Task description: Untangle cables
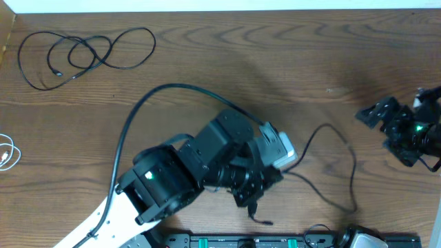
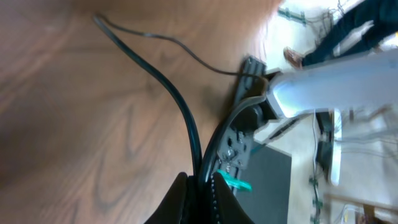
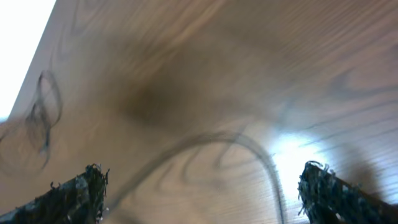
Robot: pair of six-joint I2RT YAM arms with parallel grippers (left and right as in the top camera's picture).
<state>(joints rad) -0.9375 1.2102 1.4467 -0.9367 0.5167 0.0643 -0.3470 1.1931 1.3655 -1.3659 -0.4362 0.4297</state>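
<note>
Left claw (image 1: pixel 249 200) is clamped shut on a thin black cable (image 1: pixel 353 182); the left wrist view shows the fingers (image 2: pixel 180 199) pinched together with the cable (image 2: pixel 180 106) running up out of them and across the wood. Right claw (image 1: pixel 372 114) stands wide open at the far right edge, holding nothing; its wrist view is blurred, fingers (image 3: pixel 84 190) far apart and only bare counter (image 1: pixel 275 55) and a faint cable arc between them. Progress, as a judgement: mostly done. All three cables lie apart from each other; the second black cable (image 1: pixel 83 52) sits in loose loops at the upper left corner, crossing only itself; the white cable (image 1: pixel 7 155) sits at the left edge, partly cut off by the frame. What looks left is setting the gripped cable down clear of the arm and maybe opening out the upper-left loops. The gripped cable leaves the left claw to the right, loops over the counter between the two claws, and comes back to the left claw; it lies near the right claw but not touching it. The other two are well apart from both claws. The thick black cord (image 1: pixel 138 114) arching over the left arm is the arm's own, not a task cable.
</note>
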